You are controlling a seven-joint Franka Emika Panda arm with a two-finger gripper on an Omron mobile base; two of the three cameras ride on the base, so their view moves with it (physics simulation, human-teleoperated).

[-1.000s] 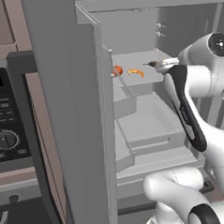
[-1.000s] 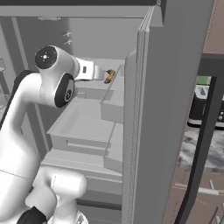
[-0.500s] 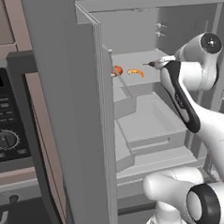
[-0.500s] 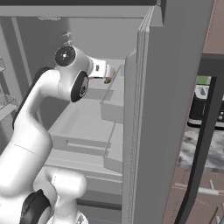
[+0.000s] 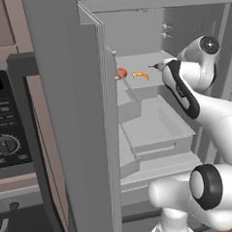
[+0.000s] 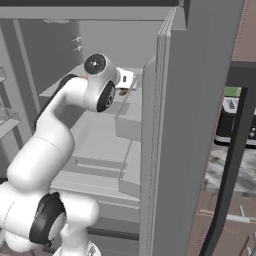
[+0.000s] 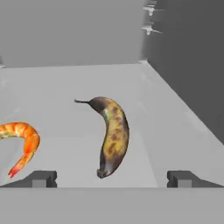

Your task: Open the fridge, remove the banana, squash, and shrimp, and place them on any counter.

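Note:
The fridge (image 5: 64,116) stands open, and my arm reaches onto its upper shelf (image 7: 87,83). On that shelf lies the banana (image 7: 112,135), yellow with brown spots, stem pointing away from me. My gripper (image 7: 112,179) is open just short of its near end, one fingertip on each side. The orange shrimp (image 7: 24,140) lies to the banana's left, apart from it. In the left base view the gripper (image 5: 156,66) sits just right of the shrimp (image 5: 141,75), and an orange-red lump, seemingly the squash (image 5: 121,73), is at the shelf's left end. The gripper (image 6: 122,91) is partly hidden by the wrist.
Open fridge doors (image 6: 175,125) flank the arm on both sides. A pulled-out grey bin (image 5: 157,125) lies below the shelf. A dark oven panel (image 5: 5,139) is to the left. To the right, the marbled counter (image 6: 225,162) carries a black toaster (image 6: 232,125).
The arm has pushed a little deeper onto the shelf, its elbow swinging up and over, bringing the hand closer to the banana. The jaws stay open.

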